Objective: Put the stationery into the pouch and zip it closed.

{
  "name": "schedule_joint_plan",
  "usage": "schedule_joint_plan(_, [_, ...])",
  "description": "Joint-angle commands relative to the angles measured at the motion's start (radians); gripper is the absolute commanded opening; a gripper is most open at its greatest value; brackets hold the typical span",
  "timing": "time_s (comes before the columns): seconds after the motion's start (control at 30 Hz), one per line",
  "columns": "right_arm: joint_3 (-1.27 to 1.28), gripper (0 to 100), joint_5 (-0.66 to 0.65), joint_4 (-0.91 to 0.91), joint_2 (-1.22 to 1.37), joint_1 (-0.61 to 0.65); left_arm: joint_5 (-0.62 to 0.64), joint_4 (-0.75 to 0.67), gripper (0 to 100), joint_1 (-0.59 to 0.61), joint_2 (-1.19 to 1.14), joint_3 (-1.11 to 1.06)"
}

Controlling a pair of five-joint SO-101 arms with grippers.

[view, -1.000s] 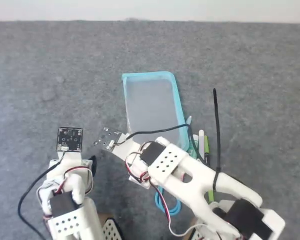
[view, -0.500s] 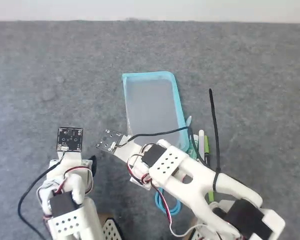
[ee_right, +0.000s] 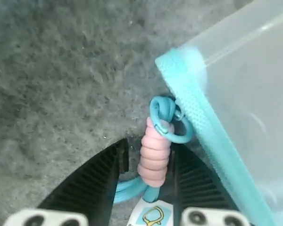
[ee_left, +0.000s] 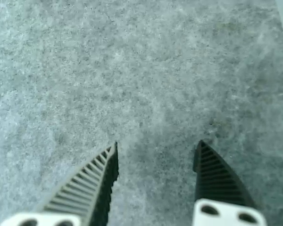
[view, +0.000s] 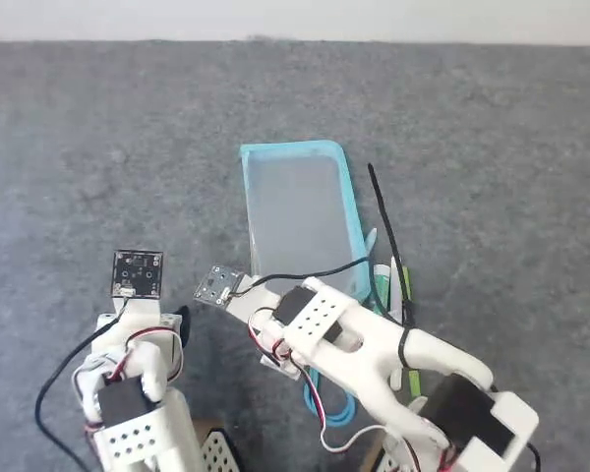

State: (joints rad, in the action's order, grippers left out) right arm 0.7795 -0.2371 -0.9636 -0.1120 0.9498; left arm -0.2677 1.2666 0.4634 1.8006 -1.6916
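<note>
R gripper (ee_right: 149,145), just shifted, has pull (ee_right: 153,160) between narrow, unclamped fingers; L gripper (ee_left: 158,143) wide; pouch (view: 295,206) unmoved, zipping pending.

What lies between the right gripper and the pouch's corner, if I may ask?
In the right wrist view, a pink ribbed zipper pull on a teal ring.

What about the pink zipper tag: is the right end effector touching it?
Cannot tell. In the right wrist view the pink tag sits between the open fingers of the right end effector: clear of one, close beside the other, contact unclear.
</note>
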Motion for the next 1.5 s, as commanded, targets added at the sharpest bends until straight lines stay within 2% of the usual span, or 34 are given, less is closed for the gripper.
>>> schedule_joint_plan(0.0, [-0.035,12.2,0.009,0.008,-0.007,-0.025,-0.015,-0.005,25,0.002,0.020,0.008])
schedule_joint_plan(0.13, [-0.055,0.2,0.009,0.005,-0.010,-0.091,-0.017,-0.012,25,0.002,0.020,0.008])
schedule_joint_plan(0.33, [-0.109,0.7,0.012,-0.038,-0.012,-0.220,-0.017,-0.014,25,0.002,0.020,0.008])
schedule_joint_plan(0.5, [-0.175,0.7,0.006,-0.134,-0.091,-0.239,-0.018,-0.054,25,0.002,0.020,0.008])
schedule_joint_plan(0.6, [-0.173,0.7,-0.002,-0.145,-0.203,-0.236,-0.021,-0.107,25,0.002,0.020,0.008])
schedule_joint_plan(0.7, [-0.183,0.6,-0.075,-0.200,-0.331,-0.236,-0.109,-0.204,25,0.002,0.020,0.008])
schedule_joint_plan(0.77, [-0.212,0.6,-0.091,-0.266,-0.404,-0.237,-0.114,-0.264,25,-0.005,0.020,0.010])
schedule_joint_plan(0.97, [-0.364,0.6,-0.097,-0.421,-0.533,-0.242,-0.072,-0.295,25,-0.126,0.017,0.097])
schedule_joint_plan(1.1, [-0.361,0.6,-0.094,-0.366,-0.538,-0.240,0.014,-0.267,25,-0.183,-0.021,0.265])
schedule_joint_plan(1.2, [-0.315,0.6,-0.089,-0.266,-0.547,-0.242,0.098,-0.233,25,-0.250,-0.152,0.415])
schedule_joint_plan(1.37, [-0.233,0.6,-0.063,-0.140,-0.547,-0.243,0.190,-0.153,26,-0.448,-0.460,0.679])
schedule_joint_plan(1.47, [-0.221,0.6,-0.060,-0.148,-0.542,-0.245,0.213,-0.078,30,-0.555,-0.497,0.754])
